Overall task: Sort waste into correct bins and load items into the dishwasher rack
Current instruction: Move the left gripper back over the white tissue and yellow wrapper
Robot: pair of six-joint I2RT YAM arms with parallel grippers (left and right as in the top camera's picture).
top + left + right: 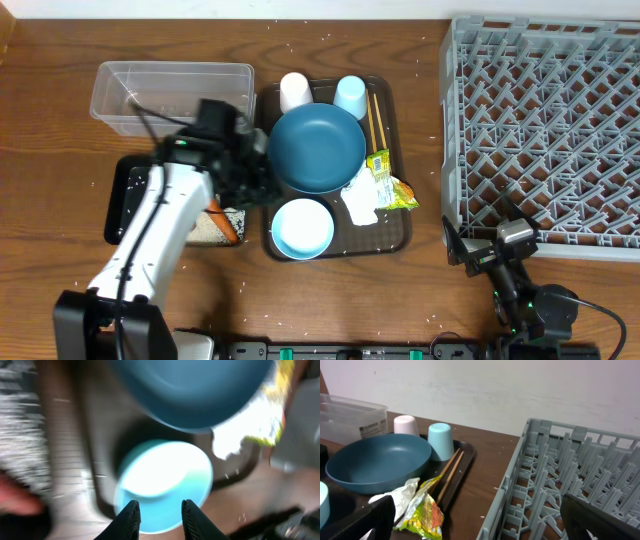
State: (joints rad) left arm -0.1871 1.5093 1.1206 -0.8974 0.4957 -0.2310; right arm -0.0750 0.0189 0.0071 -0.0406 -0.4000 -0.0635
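Overhead only: the clear plastic rectangular tub [170, 90] sits to the far left of the flat brown serving tray [400, 238], and the shallow black rectangular tray [120, 205] just left of it. An orange carrot [224, 220] and a patch of white rice grains [203, 230] lie at the black tray's end nearest the serving tray.
Left wrist only: a blurred close look straight down at the serving tray's near-left corner.
Right wrist only: a low side view across the serving tray, showing the rim height of the dishes and the pegs of the big square grey plastic rack [570, 475], which stands right of the tray.
On the serving tray: the large dark blue plate [318, 148] is in the middle, with the pale blue-white bowl [165, 480] at the near left. The white cup [405, 425] and light blue cup [440, 440] are at the far edge. The thin wooden chopsticks [451, 467] lie along the right side. The crumpled white tissue [360, 200] touches the green-yellow snack wrapper [392, 185] at the near right.
My left claw [160, 505]: the jaws are a narrow way apart with nothing between them. It hangs over the bowl's far-left rim at the tray's left edge, not touching it.
My right claw [485, 525]: it is spread fully wide and empty. It is raised, near the rack's front corner, well right of the tray.
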